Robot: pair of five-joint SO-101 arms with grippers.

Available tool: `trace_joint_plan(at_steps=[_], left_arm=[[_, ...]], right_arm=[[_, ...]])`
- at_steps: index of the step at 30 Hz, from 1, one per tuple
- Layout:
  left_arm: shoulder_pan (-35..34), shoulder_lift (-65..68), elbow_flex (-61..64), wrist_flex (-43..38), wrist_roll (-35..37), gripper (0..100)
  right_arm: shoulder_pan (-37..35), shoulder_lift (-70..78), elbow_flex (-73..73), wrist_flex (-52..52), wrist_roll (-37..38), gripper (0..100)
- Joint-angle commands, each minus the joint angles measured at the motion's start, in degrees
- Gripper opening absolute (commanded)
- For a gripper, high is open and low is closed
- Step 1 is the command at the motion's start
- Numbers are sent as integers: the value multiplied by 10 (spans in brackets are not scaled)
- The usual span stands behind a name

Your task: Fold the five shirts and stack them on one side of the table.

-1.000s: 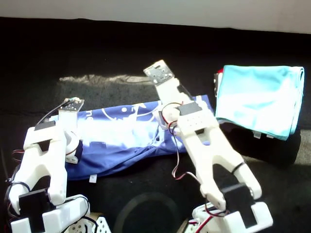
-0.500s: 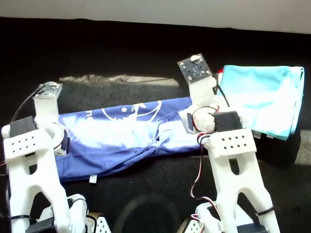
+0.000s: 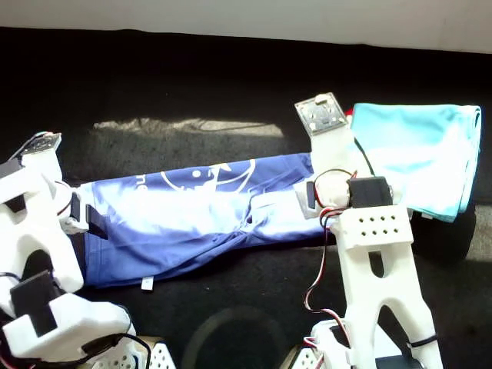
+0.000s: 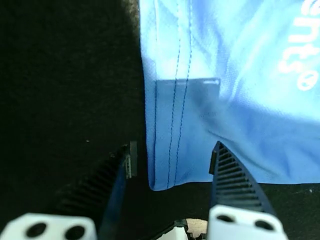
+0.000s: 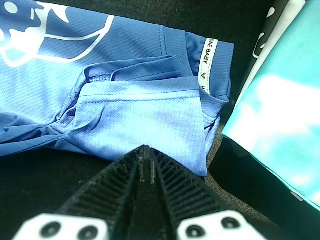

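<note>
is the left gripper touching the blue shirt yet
Cannot tell. In the left wrist view the open left gripper straddles a corner of the blue shirt, but its height above the cloth is unclear.

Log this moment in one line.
left hand: open, over blue shirt corner | right hand: shut, near its other end | teal shirt: folded

blue shirt (image 4: 225, 100) hem corner | between spread jaws | black table (image 4: 65, 75)

Blue shirt (image 3: 184, 207) partly hidden behind right arm (image 3: 373, 231); turquoise shirt (image 5: 280, 125) also partly behind it.
</note>
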Motion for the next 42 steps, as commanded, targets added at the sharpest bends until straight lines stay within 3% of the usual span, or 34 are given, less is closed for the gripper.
trace_joint_plan(at_steps=[1, 12, 18, 23, 25, 29, 36, 42], left_arm=[[9, 48, -25, -33, 23, 242], [44, 174, -68, -53, 40, 242], [115, 183, -93, 7, 99, 242], [122, 183, -106, 11, 105, 240], [122, 183, -104, 11, 105, 199], [117, 184, -103, 11, 105, 0], [15, 182, -127, 20, 55, 9], [-120, 184, -247, 91, -15, 9]], right_arm=[[6, -20, 0, 3, -2, 9], [6, -20, -5, 5, -2, 9], [5, -21, -7, 4, -2, 9], [6, -43, -16, 22, -2, 8], [6, -77, -31, 34, -2, 8], [6, -154, -47, 37, -2, 8], [21, -215, -8, 77, -2, 8], [74, -229, 64, 66, -2, 8]])
